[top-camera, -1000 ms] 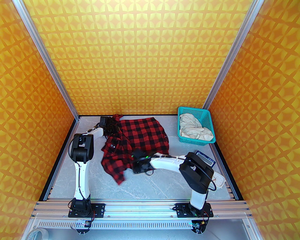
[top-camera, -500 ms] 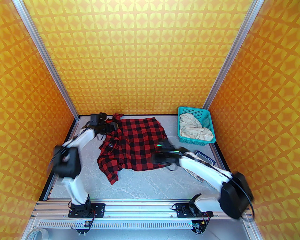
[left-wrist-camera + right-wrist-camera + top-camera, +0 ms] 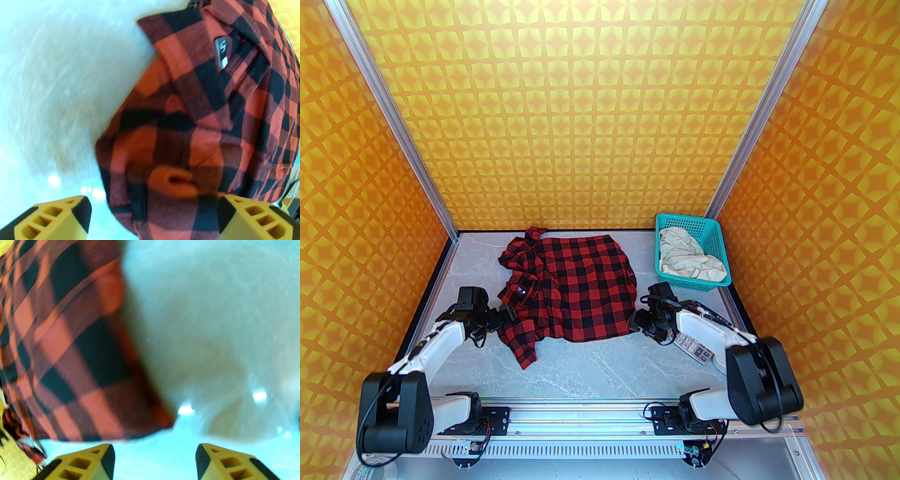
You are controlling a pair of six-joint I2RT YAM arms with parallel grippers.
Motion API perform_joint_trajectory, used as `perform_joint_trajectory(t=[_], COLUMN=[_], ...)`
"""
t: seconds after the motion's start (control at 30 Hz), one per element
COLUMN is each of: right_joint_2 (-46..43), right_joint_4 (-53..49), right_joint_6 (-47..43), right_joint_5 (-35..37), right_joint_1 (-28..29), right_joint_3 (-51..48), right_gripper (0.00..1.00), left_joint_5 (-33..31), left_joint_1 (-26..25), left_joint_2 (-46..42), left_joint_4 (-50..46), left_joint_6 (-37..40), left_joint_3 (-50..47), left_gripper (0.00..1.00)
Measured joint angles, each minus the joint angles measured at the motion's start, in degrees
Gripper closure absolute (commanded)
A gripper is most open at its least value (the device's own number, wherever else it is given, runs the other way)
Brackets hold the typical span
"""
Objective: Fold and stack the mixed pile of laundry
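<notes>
The red-and-black check shirt [image 3: 576,286] lies spread on the grey table, one sleeve trailing toward the near left. The cream garment [image 3: 689,260] sits crumpled in the teal basket [image 3: 716,243]. My left gripper [image 3: 507,315] is low at the shirt's left sleeve. In the left wrist view its jaws [image 3: 153,213] stand wide open, with shirt cloth [image 3: 211,105] lying between and ahead of them. My right gripper [image 3: 634,323] hovers just off the shirt's near right corner. It is open [image 3: 154,458] over bare table, and the shirt's corner [image 3: 58,357] is ahead to its left.
A grey calculator [image 3: 693,349] lies under my right forearm near the table's right edge. The basket stands at the back right corner. Bare table [image 3: 604,370] stretches between the shirt and the arm bases. Orange patterned walls enclose three sides.
The left gripper let go of the shirt's far left shoulder and swung back to the near sleeve. The right gripper released the hem and moved right. The shirt now lies flatter.
</notes>
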Motion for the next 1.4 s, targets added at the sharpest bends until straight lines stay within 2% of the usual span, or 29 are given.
perform_joint_trajectory(t=[0.1,0.2,0.33,0.47,0.53,0.6,0.77,0.87,1.2,1.23,1.3,1.33,1.4], right_joint_2=[2.69,3.91,4.52,5.14,5.49,5.86,5.29,1.68,-30.58,-32.65,-36.54,-37.59,-39.41], right_joint_4=[-0.24,-1.42,-2.25,-1.16,0.92,2.64,5.18,4.17,-15.96,-17.99,-22.6,-24.22,-28.06], right_joint_6=[0.04,0.2,0.39,0.44,0.46,0.24,0.46,0.46,1.44,1.84,3.08,3.54,4.87], right_joint_5=[-0.35,-0.52,0.07,0.55,0.02,-0.22,-2.08,-2.01,2.73,2.99,3.5,3.63,4.04], right_joint_1=[-0.35,-0.85,-0.7,0.68,1.46,2.47,3.1,3.13,3.15,3.15,3.15,3.15,3.15], right_joint_3=[1.77,2.6,3.23,3.56,3.48,3.48,3.48,2.82,-0.42,-0.96,-2.43,-2.99,-3.96], right_gripper=[0.52,0.59,0.7,0.84,0.91,0.99,1.0,1.0,1.0,1.0,1.0,0.97,0.67], left_joint_5=[1.11,3.89,3.89,4.37,5.86,6.32,6.43,5.18,-3.65,-4.44,-6.01,-6.86,-8.63], left_joint_1=[-0.02,-0.31,-1.2,-1.55,-2.6,-3.1,-3.15,-3.15,-3.15,-3.15,-3.17,-3.19,-3.21], left_joint_2=[-1.25,-0.87,1.6,4.33,5.29,4.55,-0.11,-4.02,-15.87,-16.57,-18.43,-19.08,-19.5], left_joint_4=[0.42,2.82,5.97,10.29,13.53,14.75,13.35,8.74,-11.45,-13.07,-15.78,-16.74,-18.27], left_joint_6=[-1.97,-4.44,-6.84,-8.96,-9.49,-9.31,-8.63,-8.11,-6.16,-6.27,-6.86,-7.32,-7.96], left_joint_3=[-2.89,-6.23,-6.78,-6.95,-7.04,-6.99,-5.51,-3.19,2.75,2.73,2.58,2.56,2.56], left_gripper=[0.1,0.2,0.46,0.86,1.0,1.0,1.0,1.0,1.0,0.96,0.53,0.44,0.37])
